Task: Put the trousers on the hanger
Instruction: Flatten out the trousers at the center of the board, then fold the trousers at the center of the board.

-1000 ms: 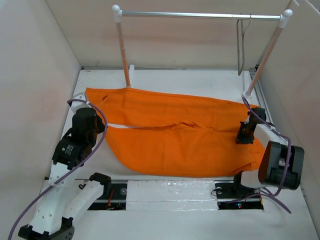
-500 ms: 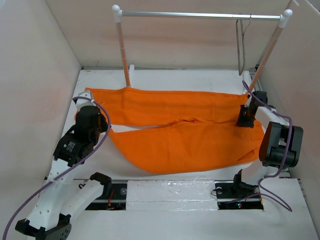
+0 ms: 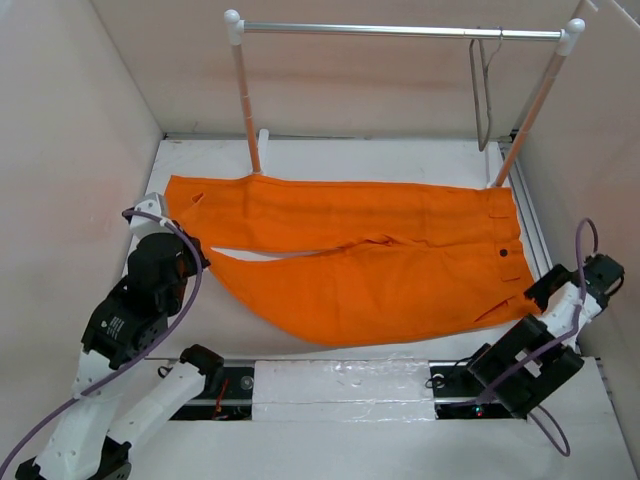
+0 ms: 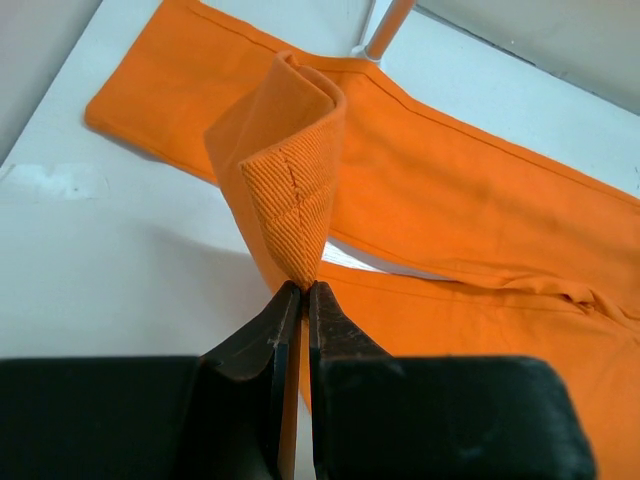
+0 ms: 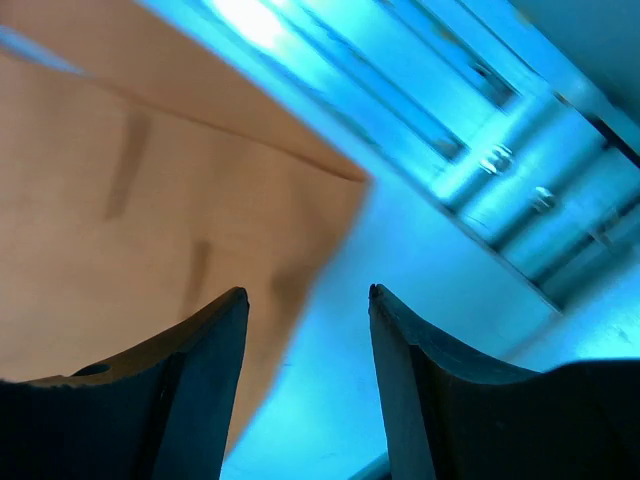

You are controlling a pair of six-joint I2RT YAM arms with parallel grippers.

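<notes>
The orange trousers (image 3: 350, 250) lie spread flat across the table, with the waistband and dark button (image 3: 503, 253) at the right and the legs running left. My left gripper (image 3: 196, 256) is shut on the hem of the nearer leg. In the left wrist view the pinched hem (image 4: 292, 190) stands up folded just above the closed fingertips of the left gripper (image 4: 303, 288). My right gripper (image 5: 305, 292) is open and holds nothing; it points mostly down at the table. In the top view it (image 3: 603, 271) sits right of the waistband, apart from the cloth. The hanger (image 3: 483, 92) hangs from the rail at the back right.
A silver rail (image 3: 400, 31) on white posts with pinkish legs (image 3: 247, 105) spans the back of the table. Beige walls close in the left, right and back. A white strip (image 3: 340, 385) runs between the arm bases at the near edge.
The right gripper let go of the waistband, opened, and drew back to the right near corner; the waistband now lies flat. The left gripper, still pinching the hem, shifted slightly left and nearer.
</notes>
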